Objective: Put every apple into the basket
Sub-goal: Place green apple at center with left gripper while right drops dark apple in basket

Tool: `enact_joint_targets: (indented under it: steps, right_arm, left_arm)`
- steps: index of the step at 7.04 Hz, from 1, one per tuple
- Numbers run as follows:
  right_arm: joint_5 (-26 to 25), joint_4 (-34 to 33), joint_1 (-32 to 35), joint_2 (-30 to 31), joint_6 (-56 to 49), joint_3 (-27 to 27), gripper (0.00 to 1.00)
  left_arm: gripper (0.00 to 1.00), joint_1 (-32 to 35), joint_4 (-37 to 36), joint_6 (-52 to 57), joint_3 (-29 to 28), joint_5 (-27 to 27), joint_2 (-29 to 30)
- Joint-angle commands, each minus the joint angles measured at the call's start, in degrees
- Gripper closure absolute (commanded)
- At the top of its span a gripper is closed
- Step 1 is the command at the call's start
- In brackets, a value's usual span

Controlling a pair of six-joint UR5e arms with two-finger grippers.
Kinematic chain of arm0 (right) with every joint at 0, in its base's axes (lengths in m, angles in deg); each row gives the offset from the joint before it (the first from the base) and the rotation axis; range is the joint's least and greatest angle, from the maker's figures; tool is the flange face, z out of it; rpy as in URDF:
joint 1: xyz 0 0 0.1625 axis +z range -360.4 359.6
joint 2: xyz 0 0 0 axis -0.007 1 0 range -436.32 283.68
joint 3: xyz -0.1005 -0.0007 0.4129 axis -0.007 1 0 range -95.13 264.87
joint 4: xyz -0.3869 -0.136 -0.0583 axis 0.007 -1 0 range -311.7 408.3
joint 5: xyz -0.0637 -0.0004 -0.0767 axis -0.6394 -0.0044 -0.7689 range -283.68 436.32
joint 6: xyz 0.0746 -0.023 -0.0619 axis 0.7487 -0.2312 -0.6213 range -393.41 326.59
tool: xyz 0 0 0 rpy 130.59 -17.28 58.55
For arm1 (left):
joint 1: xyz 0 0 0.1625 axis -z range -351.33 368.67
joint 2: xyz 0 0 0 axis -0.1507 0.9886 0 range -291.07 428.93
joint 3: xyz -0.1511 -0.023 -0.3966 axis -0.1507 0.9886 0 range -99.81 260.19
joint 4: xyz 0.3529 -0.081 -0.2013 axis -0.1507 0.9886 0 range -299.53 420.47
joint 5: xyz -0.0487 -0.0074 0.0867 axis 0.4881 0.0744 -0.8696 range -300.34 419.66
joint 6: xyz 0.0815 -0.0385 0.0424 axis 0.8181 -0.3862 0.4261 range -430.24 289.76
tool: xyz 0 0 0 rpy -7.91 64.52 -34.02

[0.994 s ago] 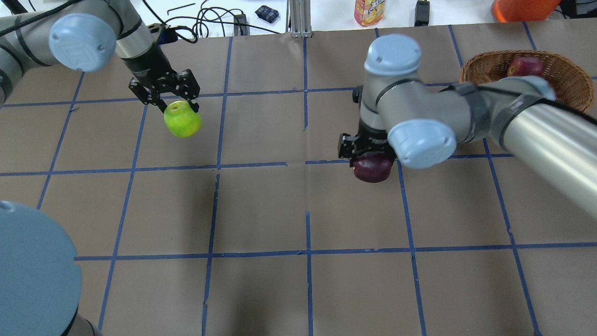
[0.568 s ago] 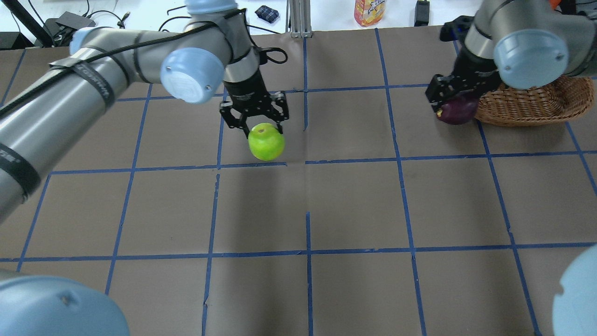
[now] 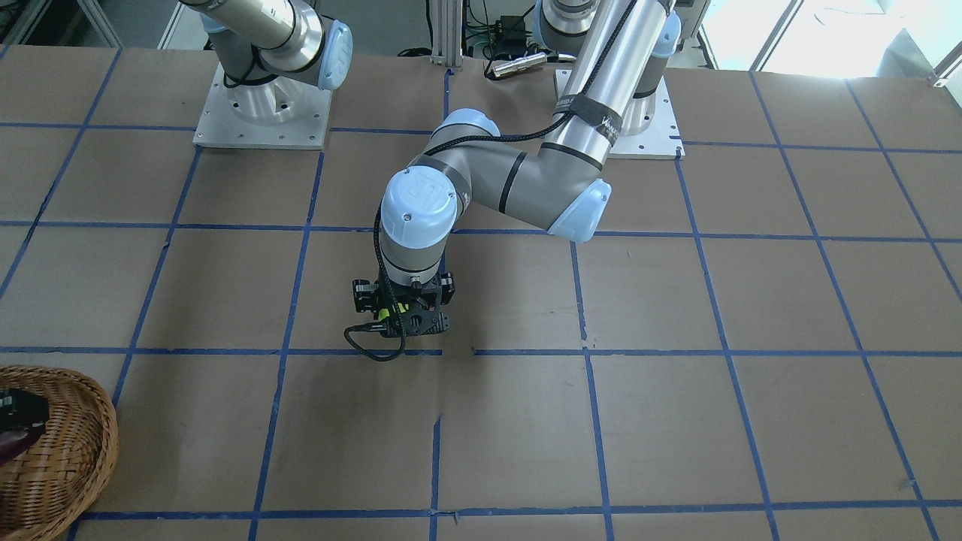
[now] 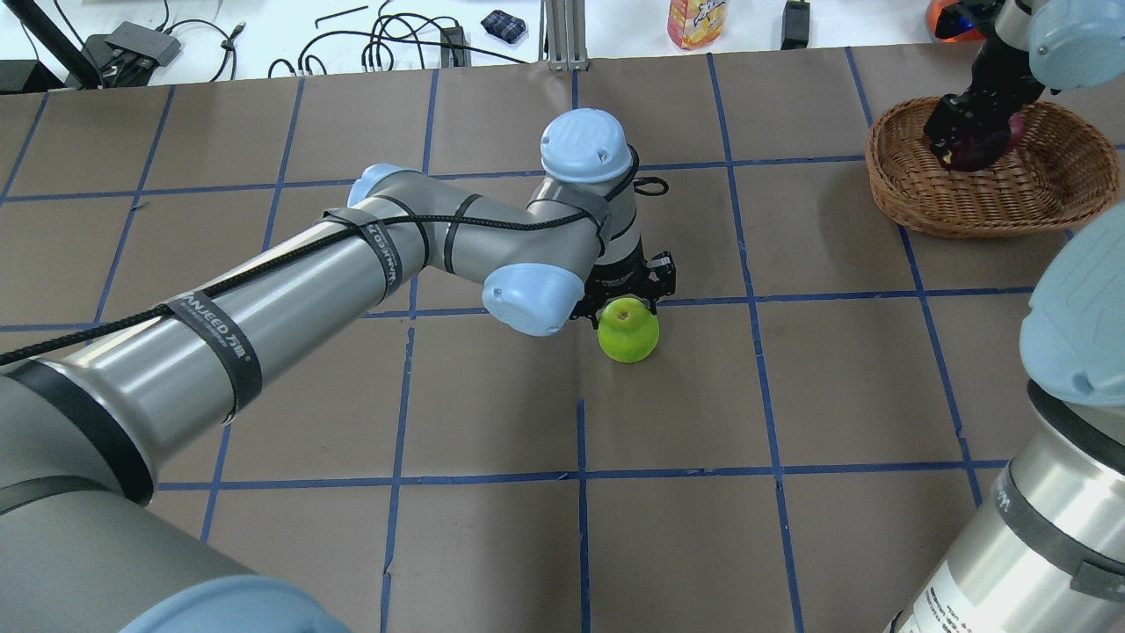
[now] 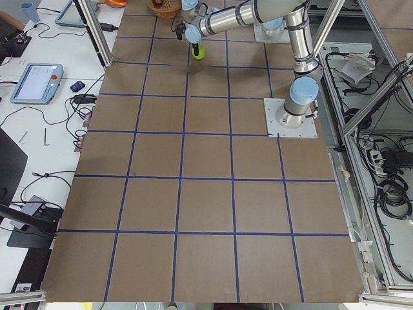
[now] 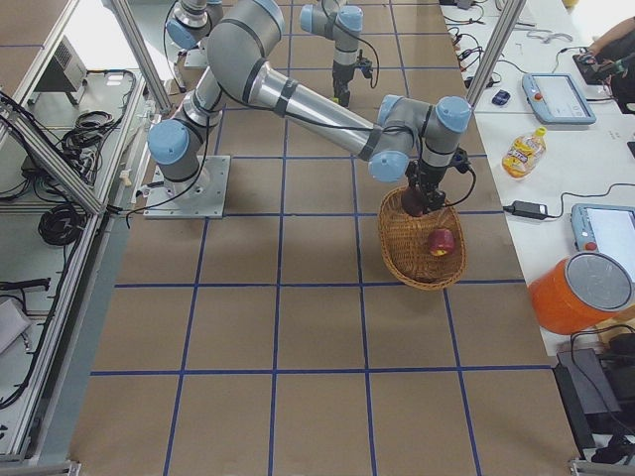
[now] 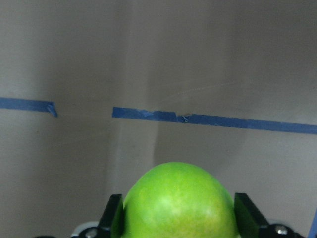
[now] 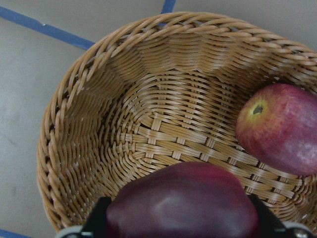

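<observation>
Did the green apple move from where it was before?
Yes. In the overhead view, the left gripper has carried the green apple rightward across the middle blue tape line.

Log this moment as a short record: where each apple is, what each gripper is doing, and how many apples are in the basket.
green apple: held over the middle of the table, well apart from the basket
dark purple apple: held over the basket's inside, not yet released
red apple: lying in the basket
left gripper: fingers closed on green apple
right gripper: fingers closed on dark purple apple
apples resting in basket: one of three
</observation>
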Motion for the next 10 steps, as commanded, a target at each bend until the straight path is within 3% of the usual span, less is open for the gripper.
enact_joint_targets:
  steps: [1, 2, 3, 4, 5, 7, 8, 9, 10]
  right_arm:
    - [-2.8, 5.5, -0.2, -0.8, -0.4, 2.8, 0.0]
    - [-2.6, 8.1, -0.2, -0.2, -0.5, 3.8, 0.0]
    - [-1.9, 11.4, -0.1, 0.5, -0.1, 4.6, 0.0]
    - [2.4, 16.3, 0.4, 2.5, 2.3, 4.2, 0.0]
    - [10.1, 21.9, 2.5, 5.4, 11.5, 3.3, 0.0]
    - [12.0, 23.0, 15.3, 7.0, 33.4, 1.9, 0.0]
    - [12.0, 22.8, 22.0, 6.7, 45.6, 1.9, 0.0]
    - [12.2, 21.8, 28.1, 6.2, 54.9, 1.4, 0.0]
    - [12.2, 19.1, 32.4, 5.4, 59.3, -0.9, 0.0]
  left_arm:
    - [0.0, 0.1, -6.4, -0.9, 1.2, -3.4, 0.4]
    - [0.0, -1.1, -5.9, -0.3, -0.2, -5.7, -1.9]
    - [0.0, -4.1, -2.5, 1.1, -2.4, -3.1, -5.0]
    - [0.0, -9.2, 5.7, 11.5, -5.0, -3.3, -8.1]
    - [0.0, -15.8, 13.8, 22.2, -6.3, -4.2, -12.7]
    - [0.0, -30.3, 30.3, 48.6, -6.2, -5.8, -23.4]
    - [0.0, -34.5, 31.0, 51.4, -5.2, -10.1, -27.0]
    - [0.0, -33.5, 36.8, 51.1, -5.3, -9.7, -32.2]
    - [0.0, -32.7, 35.4, 44.6, -6.0, -9.2, -32.4]
